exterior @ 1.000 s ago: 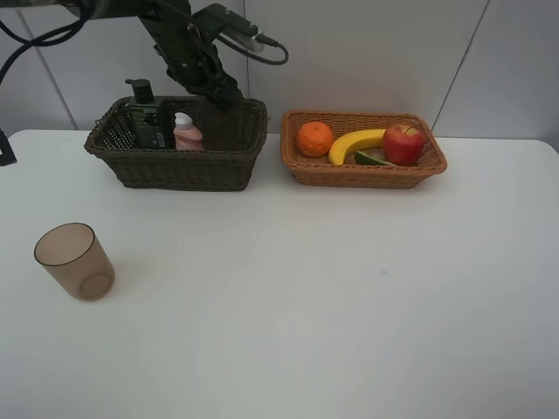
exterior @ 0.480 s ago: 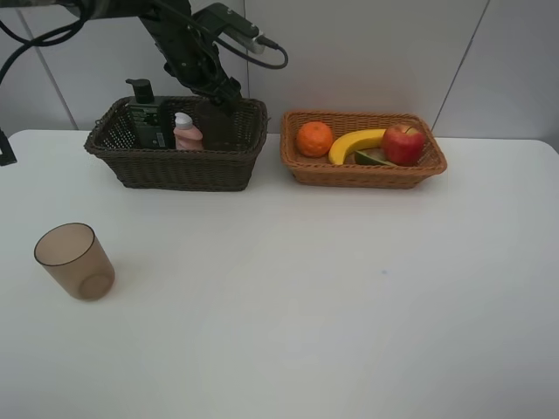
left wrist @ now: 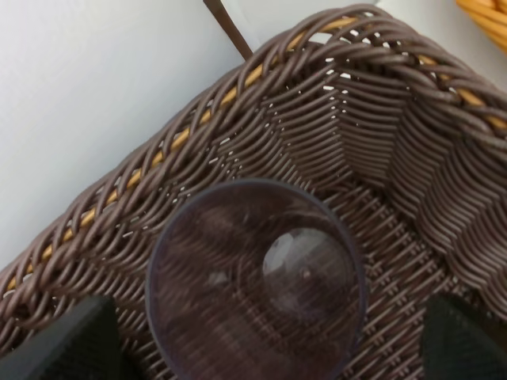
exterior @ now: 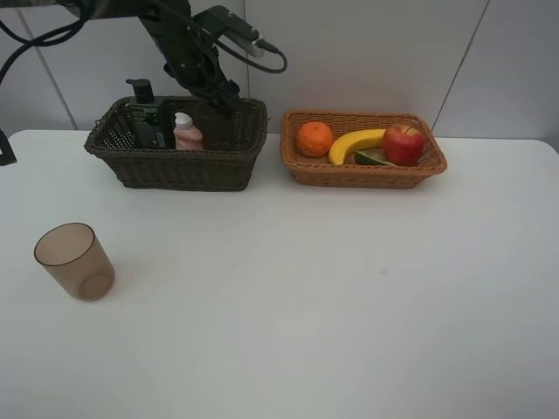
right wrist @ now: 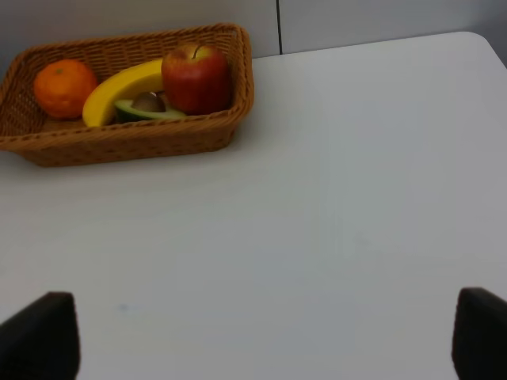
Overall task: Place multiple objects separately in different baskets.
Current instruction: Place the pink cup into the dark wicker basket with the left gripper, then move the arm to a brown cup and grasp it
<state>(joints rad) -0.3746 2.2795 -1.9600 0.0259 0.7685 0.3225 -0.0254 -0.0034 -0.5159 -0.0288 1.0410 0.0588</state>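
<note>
- One translucent brownish cup (left wrist: 257, 281) stands upright in a corner of the deep dark brown wicker basket (exterior: 175, 161), between your left gripper's (left wrist: 261, 332) parted fingers.
- That basket also holds one dark green pump bottle (exterior: 148, 118) and one small pink bottle (exterior: 186, 133).
- The shallow orange-tan wicker basket (exterior: 362, 170) holds one orange (exterior: 314, 139), banana (exterior: 355, 144), apple (exterior: 403, 144) and avocado half (right wrist: 142, 108).
- A second cup (exterior: 74, 261) remains on the white table (exterior: 306, 297).
- Your right gripper (right wrist: 261, 340) hangs wide open, empty.

**A staged robot test bench, not a home**

A bare white bench (exterior: 349, 305) fills the frame, backed by plain pale wall panels (exterior: 367, 52) across the top. A black robot arm (exterior: 188, 44) trailing loose cables (exterior: 35, 39) enters from the upper left, marking a lab setup.
</note>
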